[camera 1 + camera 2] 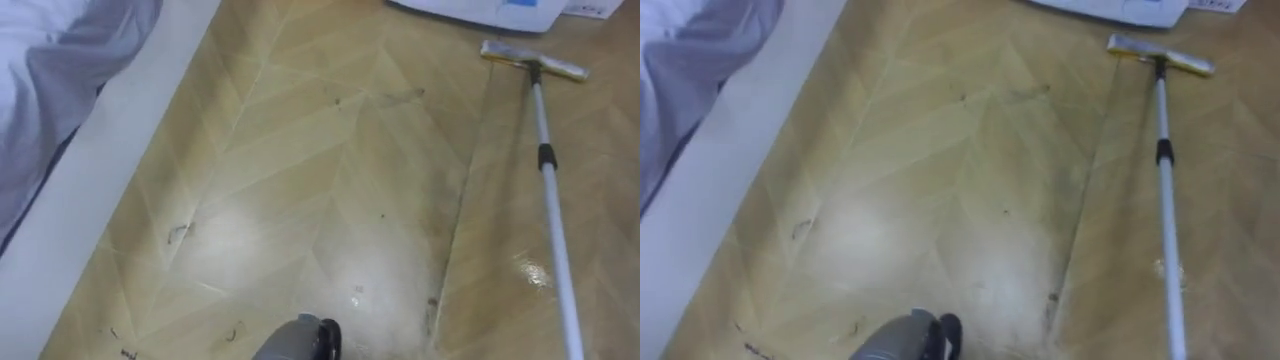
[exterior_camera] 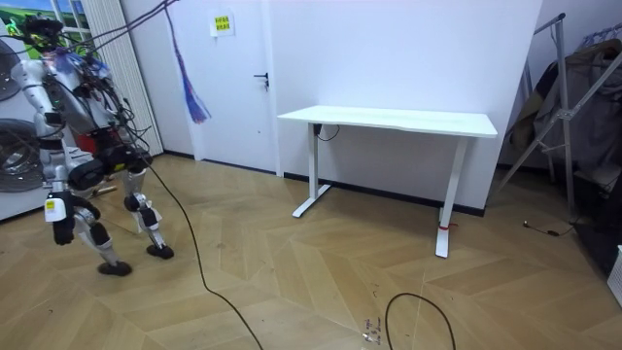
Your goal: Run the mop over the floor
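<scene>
The mop (image 1: 553,200) lies stretched over the wooden floor (image 1: 330,180) to the robot's right, with its flat head near a white unit (image 1: 480,10) ahead and its pole running down out of frame. In the room view one hand (image 2: 60,222) hangs low beside the striding legs. It may be the left, and I cannot tell how its fingers are set.

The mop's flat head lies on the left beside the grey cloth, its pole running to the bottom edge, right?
No. In the left eye view the mop's flat head lies at the upper right, near a white object, far from the grey cloth. Its pole does run to the bottom edge.
</scene>
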{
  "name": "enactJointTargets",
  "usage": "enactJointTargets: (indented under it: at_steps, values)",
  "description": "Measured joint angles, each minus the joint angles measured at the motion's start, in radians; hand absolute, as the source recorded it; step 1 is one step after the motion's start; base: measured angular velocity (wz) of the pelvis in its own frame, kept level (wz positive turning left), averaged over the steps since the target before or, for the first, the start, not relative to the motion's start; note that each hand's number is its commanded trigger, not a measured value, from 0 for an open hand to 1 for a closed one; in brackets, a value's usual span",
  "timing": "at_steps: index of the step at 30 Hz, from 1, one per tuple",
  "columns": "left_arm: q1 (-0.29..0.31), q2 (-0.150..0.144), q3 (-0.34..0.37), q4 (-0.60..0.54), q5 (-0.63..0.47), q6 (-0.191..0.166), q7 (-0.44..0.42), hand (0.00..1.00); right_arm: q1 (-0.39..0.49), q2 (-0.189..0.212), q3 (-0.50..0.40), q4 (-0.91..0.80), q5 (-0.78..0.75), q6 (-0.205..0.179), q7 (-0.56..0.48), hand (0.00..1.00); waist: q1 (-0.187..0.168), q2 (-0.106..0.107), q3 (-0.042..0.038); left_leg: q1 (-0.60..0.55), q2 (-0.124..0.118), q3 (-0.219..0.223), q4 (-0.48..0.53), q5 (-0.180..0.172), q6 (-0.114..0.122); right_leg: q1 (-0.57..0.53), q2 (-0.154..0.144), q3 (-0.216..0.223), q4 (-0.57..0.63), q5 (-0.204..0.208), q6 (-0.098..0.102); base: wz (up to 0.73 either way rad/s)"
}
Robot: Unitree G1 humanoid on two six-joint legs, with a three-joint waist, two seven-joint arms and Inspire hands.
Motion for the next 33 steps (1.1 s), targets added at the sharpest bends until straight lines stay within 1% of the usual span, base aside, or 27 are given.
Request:
enactJointTargets:
  at_steps: [1,2,3,5,6,7,8,9,10,11,12,13,14,16,18,19,20,21,22,23,25,27,28,29,30,31,33]
  values:
    - [0.001,-0.002,0.0,0.0,0.0,-0.004,0.0,0.0,0.023,0.008,0.0,0.0,0.001,-0.001,-0.009,1.0,-0.007,0.003,0.0019,0.012,-0.01,-0.009,0.001,-0.011,0.002,-0.009,-0.005,0.001,0.033,0.031,-0.001,0.16]
    - [0.001,-0.007,-0.009,-0.006,0.0,-0.007,0.001,0.0,0.062,0.02,0.0,-0.008,0.004,-0.002,-0.023,1.0,-0.034,0.035,-0.0074,0.028,-0.014,-0.022,0.005,-0.029,0.007,-0.029,-0.003,0.004,0.081,0.07,-0.01,0.0]
    - [-0.002,-0.012,-0.009,-0.015,0.0,-0.01,0.002,0.0,0.074,0.045,-0.001,-0.015,0.003,-0.01,-0.041,1.0,-0.048,0.046,-0.0045,0.036,-0.014,-0.034,0.004,-0.04,0.009,-0.067,0.01,0.019,0.1,0.065,-0.008,-0.19]
    - [-0.016,-0.014,-0.008,-0.008,0.0,-0.014,0.001,0.0,0.074,0.088,-0.006,-0.033,-0.001,-0.026,-0.061,1.0,-0.067,0.046,-0.0002,0.05,-0.023,-0.054,-0.012,-0.042,0.007,-0.139,0.03,0.027,0.067,0.036,-0.009,-0.35]
    - [-0.022,-0.017,-0.009,-0.001,0.0,-0.015,0.001,0.0,0.074,0.11,-0.011,-0.043,-0.004,-0.028,-0.071,1.0,-0.081,0.045,0.0009,0.07,-0.027,-0.058,-0.026,-0.043,0.004,-0.158,0.032,0.017,-0.014,0.027,-0.014,-0.19]
    - [-0.022,-0.018,-0.009,0.001,-0.001,-0.016,0.002,0.0,0.074,0.12,-0.011,-0.046,-0.004,-0.028,-0.075,1.0,-0.086,0.044,0.0015,0.082,-0.028,-0.058,-0.034,-0.044,0.003,-0.156,0.034,0.015,-0.073,0.028,-0.016,-0.04]
    - [-0.022,-0.021,-0.007,0.005,0.0,-0.019,0.002,0.0,0.071,0.132,-0.016,-0.047,-0.004,-0.026,-0.081,1.0,-0.083,0.041,0.0023,0.103,-0.028,-0.062,-0.048,-0.05,-0.004,-0.146,0.044,0.018,-0.213,0.036,-0.024,0.0]
    - [-0.02,-0.021,-0.005,0.013,0.0,-0.019,0.005,0.0,0.061,0.138,-0.029,-0.047,-0.004,-0.018,-0.081,1.0,-0.077,0.037,0.0051,0.124,-0.028,-0.062,-0.055,-0.062,-0.011,-0.13,0.05,0.005,-0.325,0.069,-0.032,0.0]
    - [-0.016,-0.023,-0.004,0.017,0.0,-0.017,0.009,0.0,0.053,0.137,-0.035,-0.047,-0.005,-0.013,-0.08,1.0,-0.072,0.032,0.0095,0.136,-0.026,-0.064,-0.054,-0.069,-0.015,-0.12,0.052,-0.001,-0.339,0.106,-0.035,-0.07]
    - [-0.003,-0.027,-0.004,0.02,0.0,-0.002,0.021,0.0,0.031,0.131,-0.043,-0.049,-0.006,0.005,-0.081,1.0,-0.055,0.033,0.0088,0.158,-0.015,-0.07,-0.058,-0.079,-0.028,-0.094,0.061,-0.008,-0.352,0.11,-0.046,-0.12]
    - [0.006,-0.026,-0.004,0.024,0.0,0.009,0.029,0.0,-0.007,0.125,-0.052,-0.049,-0.005,0.028,-0.08,1.0,-0.046,0.03,0.0106,0.177,-0.003,-0.078,-0.061,-0.088,-0.04,-0.07,0.074,-0.017,-0.361,0.102,-0.061,-0.09]
    - [0.006,-0.025,-0.003,0.029,-0.003,0.013,0.032,0.0,-0.03,0.121,-0.053,-0.049,-0.005,0.041,-0.079,1.0,-0.042,0.026,0.0124,0.184,0.001,-0.081,-0.061,-0.09,-0.044,-0.063,0.076,-0.022,-0.362,0.097,-0.069,0.0]
    - [0.006,-0.021,-0.002,0.036,-0.01,0.019,0.041,0.0,-0.08,0.109,-0.06,-0.048,-0.003,0.06,-0.071,1.0,-0.031,0.01,0.013,0.19,0.007,-0.082,-0.06,-0.094,-0.053,-0.059,0.079,-0.027,-0.357,0.086,-0.081,0.13]
    - [-0.004,-0.021,-0.004,0.04,-0.01,0.02,0.046,0.0,-0.155,0.085,-0.062,-0.041,0.011,0.059,-0.064,1.0,-0.023,-0.01,0.0227,0.192,0.015,-0.09,-0.039,-0.102,-0.068,-0.052,0.079,-0.039,-0.338,0.068,-0.094,0.24]
    - [-0.015,-0.017,-0.003,0.042,-0.005,0.018,0.043,0.0,-0.259,0.059,-0.061,-0.032,0.033,0.045,-0.04,1.0,-0.009,-0.028,0.0281,0.179,0.039,-0.08,-0.003,-0.105,-0.078,-0.046,0.082,-0.062,-0.323,0.05,-0.109,0.31]
    - [-0.018,-0.015,-0.001,0.041,-0.004,0.018,0.041,0.0,-0.272,0.056,-0.061,-0.023,0.043,0.045,-0.031,1.0,-0.006,-0.035,0.0295,0.178,0.046,-0.075,0.001,-0.103,-0.081,-0.044,0.088,-0.064,-0.327,0.053,-0.111,0.23]
    - [-0.02,-0.015,0.012,0.047,-0.004,0.018,0.038,0.0,-0.301,0.056,-0.073,0.022,0.056,0.061,-0.004,1.0,0.002,-0.044,0.0292,0.181,0.062,-0.07,0.0,-0.101,-0.084,-0.029,0.097,-0.079,-0.345,0.062,-0.112,0.24]
    - [-0.02,-0.015,0.014,0.053,-0.004,0.019,0.037,0.0,-0.299,0.057,-0.079,0.028,0.057,0.055,0.014,1.0,0.007,-0.052,0.0284,0.195,0.071,-0.069,-0.024,-0.1,-0.087,-0.013,0.1,-0.097,-0.367,0.07,-0.117,0.25]
    - [-0.02,-0.015,0.013,0.058,-0.004,0.019,0.036,0.0,-0.294,0.057,-0.079,0.028,0.057,0.048,0.019,1.0,0.008,-0.055,0.0269,0.202,0.074,-0.068,-0.043,-0.098,-0.095,-0.009,0.101,-0.1,-0.378,0.075,-0.119,0.11]
    - [-0.018,-0.018,0.014,0.068,-0.002,0.027,0.034,0.0,-0.295,0.056,-0.08,0.028,0.056,0.04,0.03,1.0,0.008,-0.059,0.0277,0.218,0.077,-0.067,-0.075,-0.091,-0.105,0.005,0.103,-0.106,-0.405,0.09,-0.124,-0.08]
    - [-0.021,-0.017,0.016,0.082,0.012,0.045,0.025,0.0,-0.279,0.058,-0.078,0.027,0.049,0.028,0.045,1.0,0.005,-0.056,0.028,0.253,0.083,-0.07,-0.122,-0.075,-0.11,0.041,0.111,-0.111,-0.452,0.108,-0.128,-0.05]
    - [-0.026,-0.015,0.022,0.088,0.049,0.052,0.021,0.0,-0.227,0.074,-0.079,0.028,0.038,0.018,0.055,1.0,0.001,-0.053,0.0259,0.335,0.083,-0.071,-0.217,-0.041,-0.116,0.121,0.119,-0.114,-0.533,0.131,-0.129,0.05]
    - [-0.025,-0.016,0.026,0.089,0.052,0.054,0.02,0.0,-0.211,0.078,-0.079,0.03,0.038,0.014,0.056,1.0,0.001,-0.047,0.0239,0.361,0.087,-0.071,-0.24,-0.034,-0.118,0.149,0.125,-0.116,-0.56,0.14,-0.129,0.0]
    - [-0.023,-0.02,0.038,0.096,0.053,0.054,0.02,0.0,-0.172,0.084,-0.077,0.03,0.039,0.006,0.058,1.0,0.001,-0.034,0.0182,0.415,0.092,-0.072,-0.291,-0.021,-0.122,0.213,0.14,-0.121,-0.619,0.158,-0.131,0.0]
    - [-0.018,-0.021,0.044,0.097,0.053,0.055,0.02,0.0,-0.13,0.089,-0.072,0.028,0.037,0.002,0.061,1.0,-0.001,-0.034,0.0124,0.478,0.093,-0.074,-0.359,0.0,-0.127,0.27,0.149,-0.118,-0.673,0.171,-0.129,0.0]
    - [-0.014,-0.021,0.048,0.096,0.053,0.055,0.02,0.0,-0.11,0.091,-0.069,0.028,0.032,0.001,0.061,1.0,-0.004,-0.029,0.0063,0.508,0.092,-0.074,-0.393,0.012,-0.127,0.296,0.15,-0.119,-0.696,0.175,-0.13,0.08]
    - [-0.001,-0.025,0.059,0.094,0.051,0.055,0.021,0.0,-0.038,0.094,-0.071,0.035,-0.033,0.0,0.049,1.0,-0.036,-0.029,0.0014,0.62,0.088,-0.085,-0.511,0.053,-0.13,0.387,0.154,-0.128,-0.76,0.179,-0.128,0.16]
